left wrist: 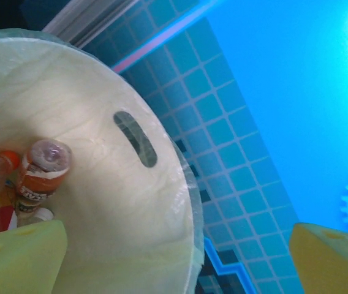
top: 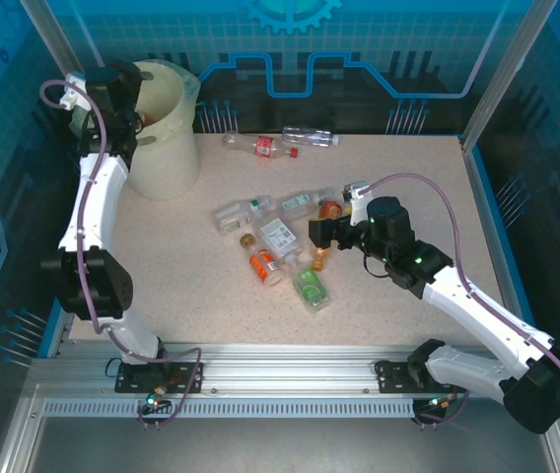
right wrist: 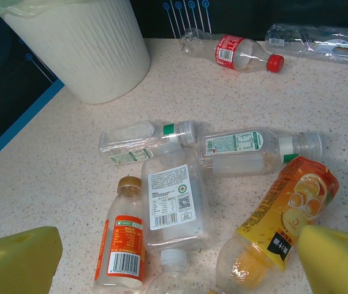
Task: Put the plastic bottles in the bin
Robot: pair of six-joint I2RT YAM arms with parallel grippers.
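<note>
The cream bin [top: 167, 133] stands at the far left of the table. My left gripper [top: 112, 94] hangs over its mouth, open, with nothing between its yellow fingers [left wrist: 21, 257]. Inside the bin [left wrist: 100, 202] lies an orange-labelled bottle [left wrist: 42, 168] among others. My right gripper [top: 321, 235] is open above a cluster of plastic bottles [top: 270, 236] at mid-table and holds nothing. In the right wrist view its fingers [right wrist: 336, 260] flank a clear white-labelled bottle [right wrist: 174, 199], an orange-labelled bottle [right wrist: 122, 245] and a yellow-labelled bottle [right wrist: 284, 214].
A red-labelled bottle [top: 260, 146] and a clear bottle [top: 310, 136] lie near the table's far edge, right of the bin. A green bottle [top: 310, 286] lies at the near side of the cluster. Blue walls and metal posts ring the table.
</note>
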